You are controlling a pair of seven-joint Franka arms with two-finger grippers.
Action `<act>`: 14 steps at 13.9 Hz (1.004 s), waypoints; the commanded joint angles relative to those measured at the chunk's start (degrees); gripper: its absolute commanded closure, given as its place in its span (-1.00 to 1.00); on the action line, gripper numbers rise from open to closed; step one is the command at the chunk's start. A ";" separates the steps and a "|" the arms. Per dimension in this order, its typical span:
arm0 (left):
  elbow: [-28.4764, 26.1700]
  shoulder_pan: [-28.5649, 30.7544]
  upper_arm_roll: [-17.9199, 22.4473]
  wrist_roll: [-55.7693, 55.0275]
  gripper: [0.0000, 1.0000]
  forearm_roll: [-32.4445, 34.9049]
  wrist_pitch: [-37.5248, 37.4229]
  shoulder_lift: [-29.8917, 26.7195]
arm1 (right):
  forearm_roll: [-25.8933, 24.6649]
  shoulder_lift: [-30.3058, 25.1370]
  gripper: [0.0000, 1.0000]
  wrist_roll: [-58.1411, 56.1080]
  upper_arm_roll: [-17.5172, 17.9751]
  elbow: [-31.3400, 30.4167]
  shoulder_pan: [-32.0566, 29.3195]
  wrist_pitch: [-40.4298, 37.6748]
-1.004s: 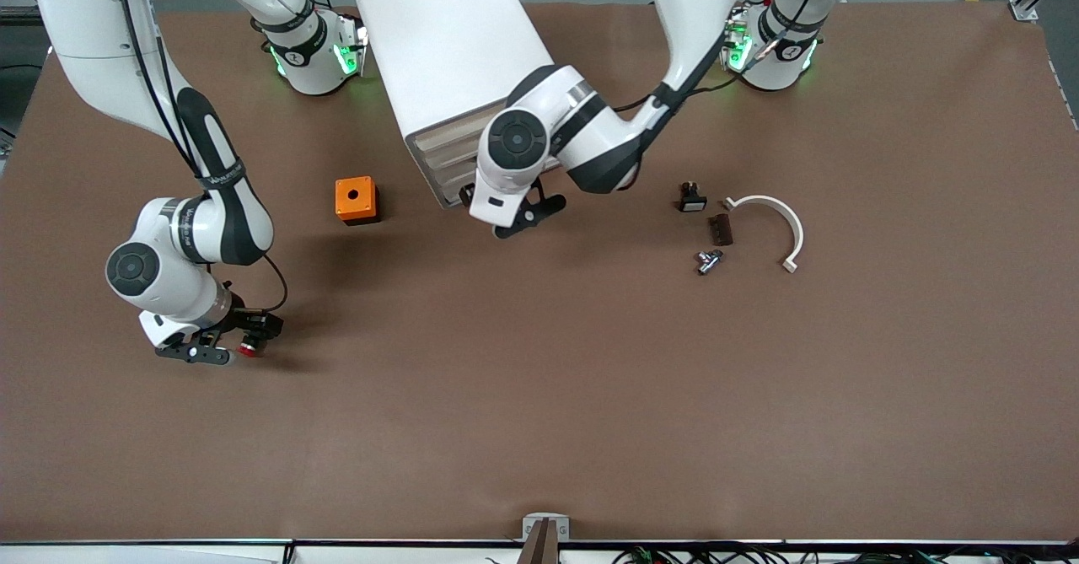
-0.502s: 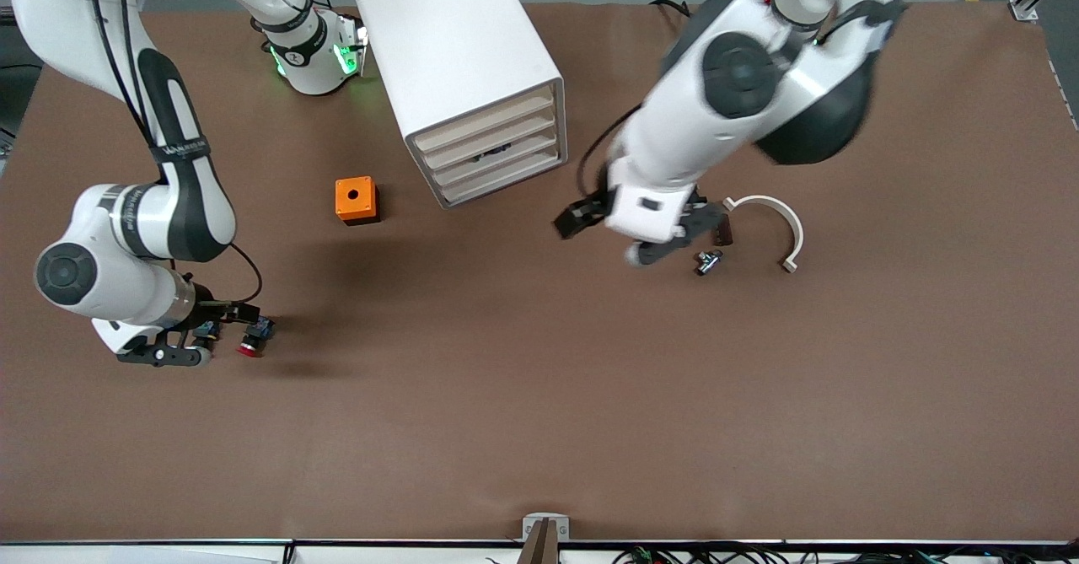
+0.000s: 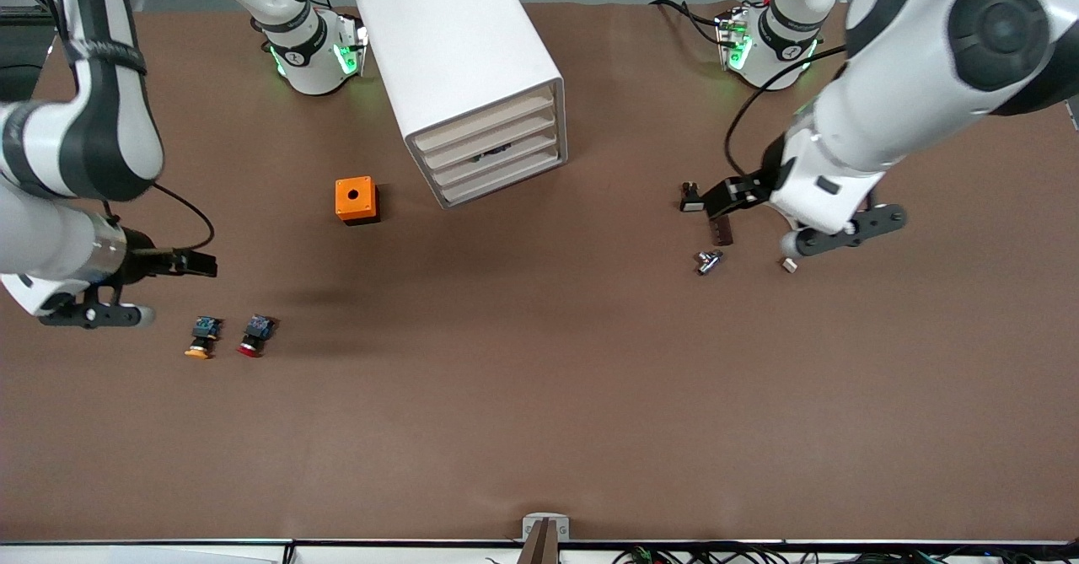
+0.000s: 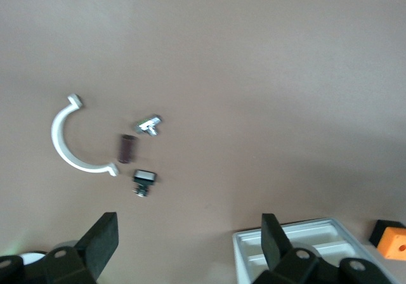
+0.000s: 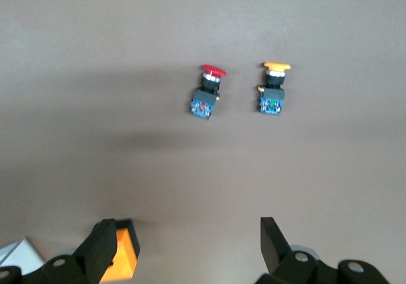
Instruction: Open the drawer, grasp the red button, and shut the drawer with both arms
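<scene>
The red button [image 3: 253, 334] is lying on its side on the brown bench [image 3: 539, 395], toward the right arm's end and well away from the cabinet, so it is looking like it is already out of the drawer. A button with a yellow cap [image 3: 201, 337] is lying just beside it, closer to the bench's edge at that end. The right end effector [image 3: 93, 315] is hanging in the air over the bench edge at its own end, near the two buttons, with its fingers spread wide and holding nothing. The left end effector [image 3: 839, 239] is hanging over a white curved piece [image 4: 71, 138] at its own end, fingers spread wide too and empty. Little parts are sitting near it: a brown block [image 3: 719, 230], a small metal bit [image 3: 707, 261] and a small black switch [image 3: 691, 199]. The white cabinet [image 3: 459, 67] is standing near the bench edge where the arms are fixed, and each drawer [image 3: 497, 149] is looking pushed in, so the job is seeming nearly done. An orange cube [image 3: 356, 200] is sitting beside the cabinet. The bench top is plain, flat and brown.
</scene>
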 commanded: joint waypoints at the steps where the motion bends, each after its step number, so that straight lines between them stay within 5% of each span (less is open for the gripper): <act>1: -1.89 4.50 -0.57 7.24 -0.99 1.00 -2.25 -3.36 | -0.03 -4.48 -1.00 -0.77 0.26 -0.30 -0.65 -3.46; 7: -5.65 11.01 0.73 22.18 -0.99 1.43 -5.68 -7.83 | -0.55 -7.14 -1.00 -0.86 0.09 3.12 -0.92 -9.27; 11: -10.67 6.99 10.39 31.24 -0.99 1.96 -5.15 -11.62 | -0.64 -6.87 -1.00 -1.04 -0.18 4.18 -1.53 -9.63; 14: -16.02 6.53 11.91 33.27 -0.99 2.66 -1.65 -14.60 | -0.64 -6.78 -1.00 -1.04 -0.18 5.41 -1.44 -9.71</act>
